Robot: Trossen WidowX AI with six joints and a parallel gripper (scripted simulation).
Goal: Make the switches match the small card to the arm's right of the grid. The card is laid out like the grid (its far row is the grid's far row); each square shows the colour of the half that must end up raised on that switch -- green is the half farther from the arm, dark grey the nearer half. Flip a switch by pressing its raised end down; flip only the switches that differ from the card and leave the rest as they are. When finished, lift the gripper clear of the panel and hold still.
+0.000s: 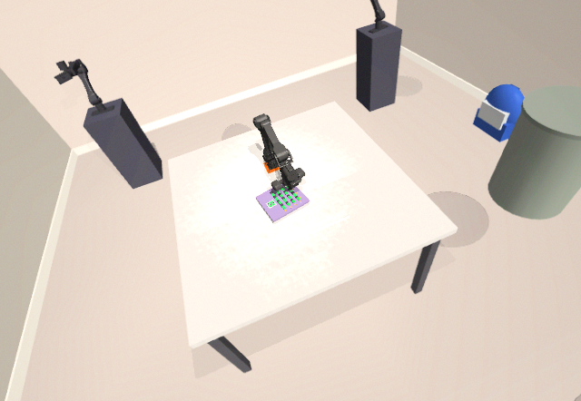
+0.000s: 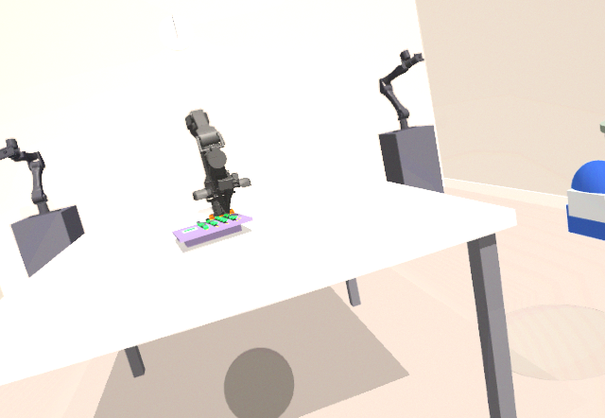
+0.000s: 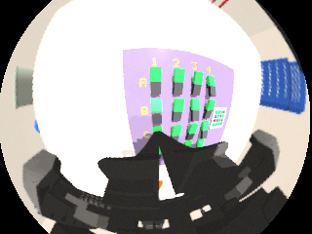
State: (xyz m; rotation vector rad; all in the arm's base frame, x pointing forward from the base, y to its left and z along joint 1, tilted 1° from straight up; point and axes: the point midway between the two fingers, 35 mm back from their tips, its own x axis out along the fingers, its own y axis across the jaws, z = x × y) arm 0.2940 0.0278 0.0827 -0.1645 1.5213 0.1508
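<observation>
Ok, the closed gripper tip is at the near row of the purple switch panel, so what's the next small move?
Probably ease straight down. The shut gripper sits over the row C, column 1 rocker switch on the purple switch panel, seemingly at its raised end; contact isn't clear.
</observation>
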